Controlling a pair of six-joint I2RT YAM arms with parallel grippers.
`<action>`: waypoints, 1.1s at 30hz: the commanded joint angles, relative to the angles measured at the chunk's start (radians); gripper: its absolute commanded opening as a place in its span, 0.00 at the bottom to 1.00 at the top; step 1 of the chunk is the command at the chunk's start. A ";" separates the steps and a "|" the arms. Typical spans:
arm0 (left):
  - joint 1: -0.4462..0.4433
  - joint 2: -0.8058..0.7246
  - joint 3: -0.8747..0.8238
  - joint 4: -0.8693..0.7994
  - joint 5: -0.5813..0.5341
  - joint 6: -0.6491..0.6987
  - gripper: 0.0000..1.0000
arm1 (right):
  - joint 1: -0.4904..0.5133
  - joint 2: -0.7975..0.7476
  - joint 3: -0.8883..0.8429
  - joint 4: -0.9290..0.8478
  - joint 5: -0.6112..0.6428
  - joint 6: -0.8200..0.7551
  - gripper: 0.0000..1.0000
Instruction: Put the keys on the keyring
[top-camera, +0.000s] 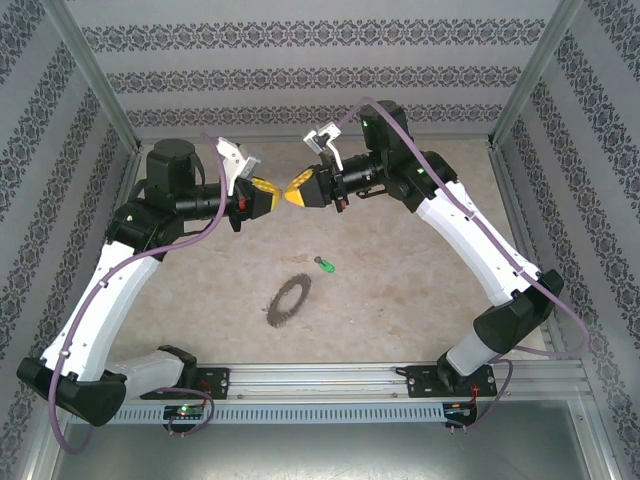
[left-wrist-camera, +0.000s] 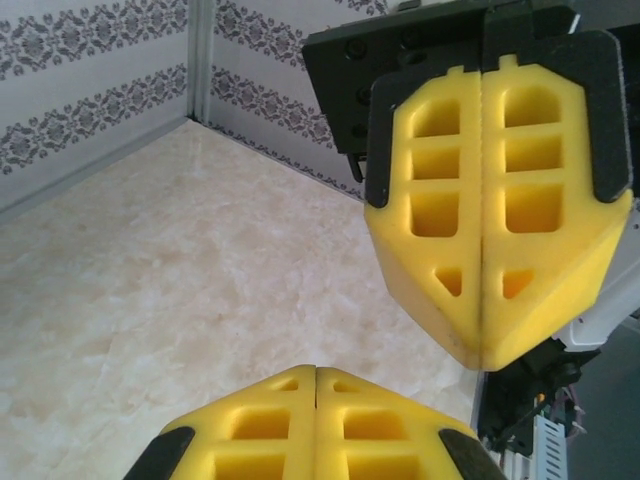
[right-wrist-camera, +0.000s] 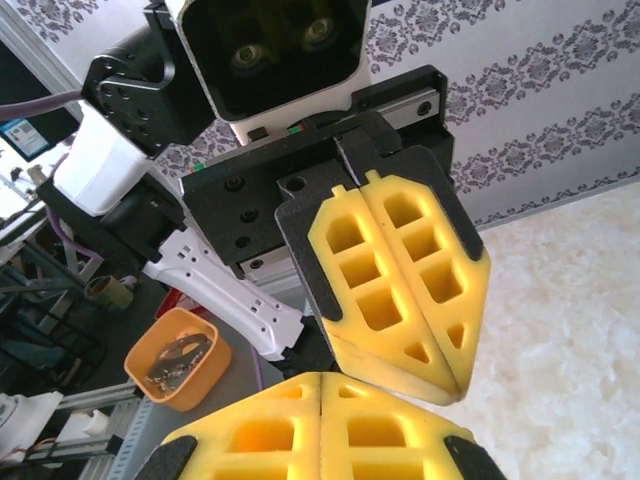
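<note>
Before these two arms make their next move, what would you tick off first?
1. Green key lies free on the table: ok.
2. Keyring lies beside it, apart and uncovered: ok.
3. Left claw empty: ok.
4. Right claw empty: ok.
5. Claws open, ready to grab: not ok, both are shut.
6. Claw tips clear of each other: cannot tell, they face one another very closely.
</note>
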 joint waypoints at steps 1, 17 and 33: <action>-0.002 -0.017 -0.034 -0.028 -0.058 -0.015 0.00 | -0.031 -0.030 -0.070 0.036 0.086 0.025 0.18; -0.006 0.007 -0.194 -0.093 -0.190 -0.192 0.46 | -0.089 -0.029 -0.505 -0.084 0.391 0.350 0.98; -0.143 -0.040 -0.385 -0.153 -0.223 -0.062 0.70 | 0.048 -0.139 -0.833 0.046 0.522 0.468 0.98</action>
